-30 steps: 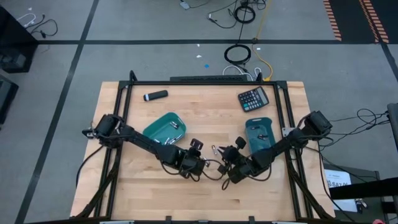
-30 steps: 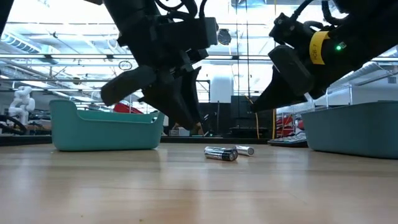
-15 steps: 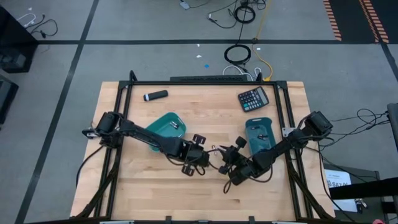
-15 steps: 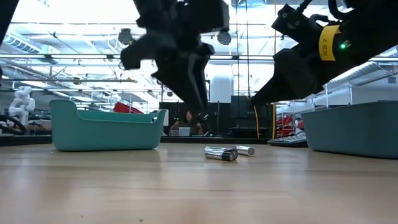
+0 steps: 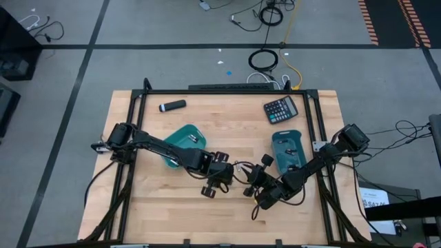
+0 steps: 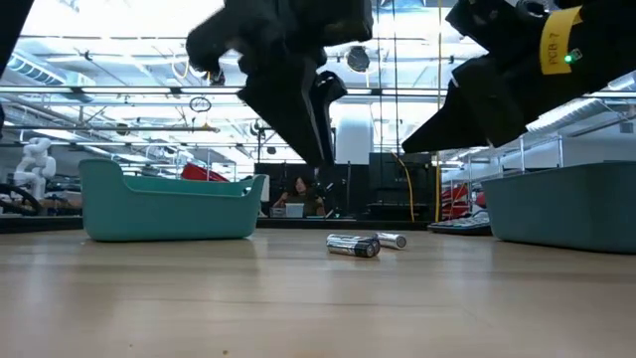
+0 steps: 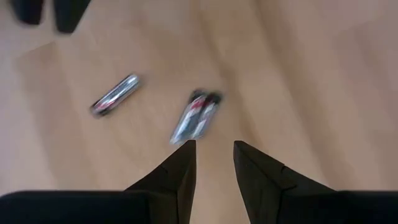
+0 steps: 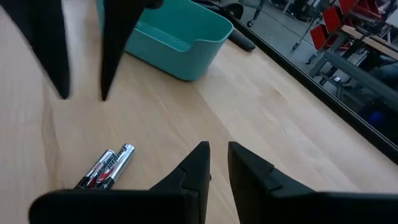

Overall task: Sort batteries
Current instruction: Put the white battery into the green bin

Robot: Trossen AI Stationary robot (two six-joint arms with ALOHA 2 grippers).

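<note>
1. Batteries lie close together on the wooden table, near its middle; we see them in the low view.
2. Above them hangs the left gripper, fingers parted a little and holding nothing.
3. Beside it, the right gripper is also slightly open and empty.
4. Farther back we see two teal bins, one on each side.

My high cam straight down over whole table, low cam at tabletop level facing room, both wrist cams close, looking fwd/down, all four share batteries mid-table
</note>
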